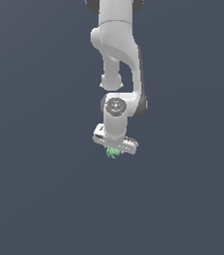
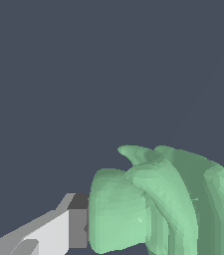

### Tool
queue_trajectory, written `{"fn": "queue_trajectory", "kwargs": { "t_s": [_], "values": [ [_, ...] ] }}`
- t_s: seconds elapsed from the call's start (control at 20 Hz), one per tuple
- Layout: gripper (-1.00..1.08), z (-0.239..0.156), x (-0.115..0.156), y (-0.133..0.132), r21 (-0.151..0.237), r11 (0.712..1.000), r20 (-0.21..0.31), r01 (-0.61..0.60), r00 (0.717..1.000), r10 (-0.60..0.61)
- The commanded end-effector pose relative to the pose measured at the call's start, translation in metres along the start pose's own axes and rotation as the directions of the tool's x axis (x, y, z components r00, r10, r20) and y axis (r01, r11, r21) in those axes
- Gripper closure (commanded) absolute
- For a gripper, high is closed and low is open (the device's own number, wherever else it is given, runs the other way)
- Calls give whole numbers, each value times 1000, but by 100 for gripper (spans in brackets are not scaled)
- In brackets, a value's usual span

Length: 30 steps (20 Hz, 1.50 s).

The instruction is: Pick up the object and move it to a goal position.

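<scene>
the gripper (image 1: 114,148) is closed on the object (image 1: 113,152), which pokes out just beneath it; one finger (image 2: 58,231) presses its lobes, the other is cut off from view.

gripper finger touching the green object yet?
Touching. In the wrist view, the finger's dark pad sits flush against the mint-green object, with no gap showing.

Mint-green lobed object (image 1: 113,152) under claw (image 1: 114,151)

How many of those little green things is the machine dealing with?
1. The green lump sits right under the white gripper; in the wrist view one finger touches it. Others may be hidden.
</scene>
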State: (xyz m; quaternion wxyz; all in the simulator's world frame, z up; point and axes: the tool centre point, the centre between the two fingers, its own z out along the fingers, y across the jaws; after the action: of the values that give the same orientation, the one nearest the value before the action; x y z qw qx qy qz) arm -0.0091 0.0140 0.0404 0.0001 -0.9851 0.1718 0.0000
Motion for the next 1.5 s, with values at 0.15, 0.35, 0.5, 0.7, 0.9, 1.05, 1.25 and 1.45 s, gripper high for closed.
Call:
{"fn": "queue_trajectory", "kwargs": {
  "t_s": [0.15,0.35,0.5,0.7,0.9,1.05,1.25,1.45],
  "values": [
    [108,-3,0,-1,0,1000,0,0,1000,0],
    [108,-16,1,-4,0,1000,0,0,1000,0],
    [108,-32,1,-8,0,1000,0,0,1000,0],
    [108,-62,3,-15,0,1000,0,-1,1000,1],
    [108,-101,5,-25,0,1000,0,-1,1000,1],
    [108,-134,6,-33,-1,1000,0,-1,1000,1],
    [108,-178,9,-44,-1,1000,0,-1,1000,1],
    [108,-221,11,-55,-1,1000,0,-1,1000,1]
  ]
}}
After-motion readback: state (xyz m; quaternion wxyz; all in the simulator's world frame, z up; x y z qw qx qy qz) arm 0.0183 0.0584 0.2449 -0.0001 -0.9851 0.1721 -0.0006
